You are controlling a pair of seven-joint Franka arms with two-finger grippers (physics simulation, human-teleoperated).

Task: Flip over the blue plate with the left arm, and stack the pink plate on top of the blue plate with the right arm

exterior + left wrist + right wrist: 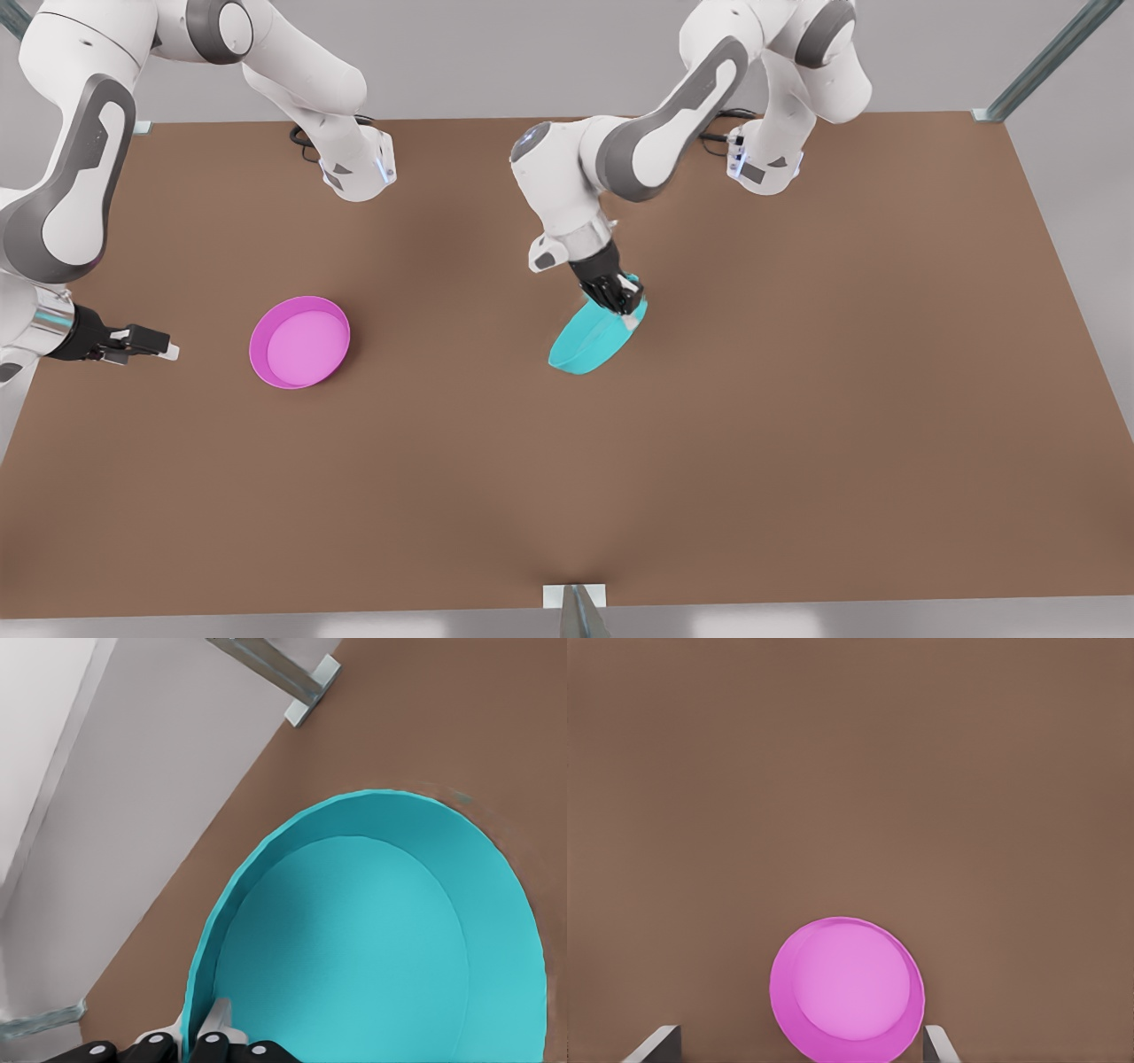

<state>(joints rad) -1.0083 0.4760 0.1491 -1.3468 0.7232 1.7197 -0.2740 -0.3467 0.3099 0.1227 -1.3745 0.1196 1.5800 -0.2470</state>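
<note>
The blue plate (589,346) is held tilted in the air above the table, its upper rim lifted. My left gripper (631,312) is shut on that upper rim. In the left wrist view the plate's turquoise face (372,948) is close up, with my left gripper (202,1028) pinching its rim. The pink plate (299,342) lies flat and upright toward the front view's left. My right gripper (164,346) waits open beside it, a short way further to the front view's left. The right wrist view has the pink plate (846,988) ahead of my right gripper (797,1043).
The brown table (797,399) stretches wide to the front view's right and toward the near edge. A metal frame post (576,611) stands at the middle of the near edge, and another bracket (306,691) sits at a table corner.
</note>
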